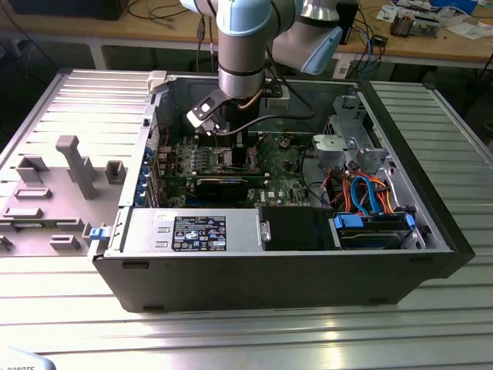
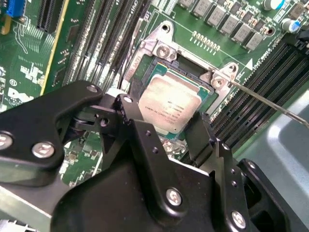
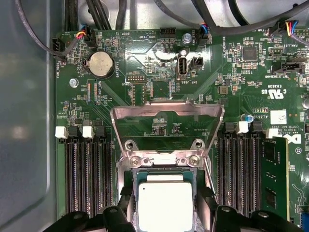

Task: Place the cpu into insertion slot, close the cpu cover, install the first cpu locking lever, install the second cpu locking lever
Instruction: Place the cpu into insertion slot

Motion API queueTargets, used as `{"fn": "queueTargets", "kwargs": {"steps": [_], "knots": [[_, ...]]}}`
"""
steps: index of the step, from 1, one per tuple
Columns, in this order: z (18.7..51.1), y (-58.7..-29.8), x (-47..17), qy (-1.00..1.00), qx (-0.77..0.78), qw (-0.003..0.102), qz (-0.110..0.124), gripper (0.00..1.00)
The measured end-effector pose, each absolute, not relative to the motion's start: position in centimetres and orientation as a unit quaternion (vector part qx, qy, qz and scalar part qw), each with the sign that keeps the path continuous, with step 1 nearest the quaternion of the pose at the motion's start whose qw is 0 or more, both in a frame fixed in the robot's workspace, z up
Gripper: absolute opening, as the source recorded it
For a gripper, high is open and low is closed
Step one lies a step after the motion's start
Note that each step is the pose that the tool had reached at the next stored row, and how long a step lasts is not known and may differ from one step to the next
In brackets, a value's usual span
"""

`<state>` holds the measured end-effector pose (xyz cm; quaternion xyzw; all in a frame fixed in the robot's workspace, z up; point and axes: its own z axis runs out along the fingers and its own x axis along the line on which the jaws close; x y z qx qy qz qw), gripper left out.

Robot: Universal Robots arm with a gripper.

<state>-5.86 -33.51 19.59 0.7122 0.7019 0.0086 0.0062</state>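
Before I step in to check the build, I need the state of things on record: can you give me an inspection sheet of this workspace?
Surface: ribbed metal table carrying an open computer case.
Job's things: the cpu sits in the insertion slot; the cpu cover stands open; one locking lever stands free.
Clutter: grey fixture blocks on the table at the exterior view's left.
Grippers: the gripper is low over the slot, jaws apart, one on each side of the cpu.
Cables: orange and blue cables inside the case; black cables running to the board's edge.
Surroundings: wooden bench with loose items behind.
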Motion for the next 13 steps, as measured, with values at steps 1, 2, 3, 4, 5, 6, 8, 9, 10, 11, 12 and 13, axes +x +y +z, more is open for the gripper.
{"fn": "queueTargets", "kwargs": {"steps": [1,2,3,4,5,6,8,9,10,11,12,13], "knots": [[19.6,-33.5,-5.9,0.702,0.712,0.006,0.009,0.62],[19.6,-33.5,-5.9,0.702,0.712,0.006,0.009,0.62],[19.7,-33.5,-5.9,0.702,0.712,0.006,0.009,0.62],[19.8,-33.5,-5.9,0.702,0.712,0.006,0.009,0.62],[20.1,-33.5,-5.9,0.702,0.712,0.006,0.009,0.62],[20.3,-33.5,-5.9,0.702,0.712,0.006,0.009,0.62],[20.8,-33.5,-5.9,0.702,0.712,0.006,0.008,0.62],[21.0,-33.5,-5.9,0.702,0.712,0.006,0.008,0.62],[21.2,-33.5,-5.9,0.702,0.712,0.006,0.008,0.62],[21.4,-33.5,-5.9,0.702,0.712,0.006,0.008,0.6],[21.5,-33.5,-5.9,0.702,0.712,0.006,0.008,0.54],[21.6,-33.5,-5.9,0.702,0.712,0.006,0.008,0.47]]}}
